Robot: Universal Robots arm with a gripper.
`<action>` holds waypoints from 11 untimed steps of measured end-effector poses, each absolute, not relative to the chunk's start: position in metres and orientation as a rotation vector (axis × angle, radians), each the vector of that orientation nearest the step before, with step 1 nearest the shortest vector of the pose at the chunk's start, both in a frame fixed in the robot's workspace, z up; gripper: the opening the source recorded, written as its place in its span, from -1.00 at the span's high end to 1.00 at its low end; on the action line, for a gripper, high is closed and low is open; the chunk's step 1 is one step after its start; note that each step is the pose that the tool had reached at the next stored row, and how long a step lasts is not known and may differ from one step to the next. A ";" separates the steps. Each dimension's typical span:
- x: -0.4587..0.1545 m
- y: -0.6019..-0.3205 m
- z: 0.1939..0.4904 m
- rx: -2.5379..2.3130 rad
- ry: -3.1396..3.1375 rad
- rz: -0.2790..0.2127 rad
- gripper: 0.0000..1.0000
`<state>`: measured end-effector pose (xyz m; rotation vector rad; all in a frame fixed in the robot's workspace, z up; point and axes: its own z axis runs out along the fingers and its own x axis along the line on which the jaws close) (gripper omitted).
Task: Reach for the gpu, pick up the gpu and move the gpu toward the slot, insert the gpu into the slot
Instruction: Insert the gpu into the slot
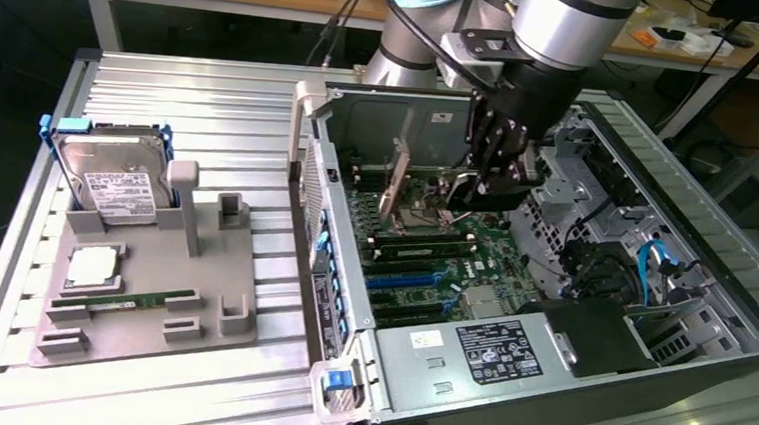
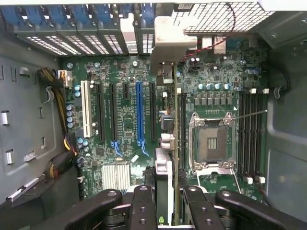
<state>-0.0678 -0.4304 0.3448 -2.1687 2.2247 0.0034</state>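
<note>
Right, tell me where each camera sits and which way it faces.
Exterior view: off the arm, high up, looking down on the table and open computer case; the arm and claw show.
Wrist view: on the wrist, looking into the case at the motherboard; fingers show either side of the gpu.
Shared: the case's inside, the motherboard, the claw.

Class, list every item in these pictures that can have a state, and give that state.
computer case: side open.
gpu: held on edge inside the computer case, above the motherboard.
end effector: shut on the gpu.
CPU socket: empty.
hard drive: standing upright in the gray holder.
memory stick: lying in the gray holder.
</note>
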 end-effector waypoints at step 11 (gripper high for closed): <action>-0.072 -0.438 0.330 -2.190 2.204 0.004 0.45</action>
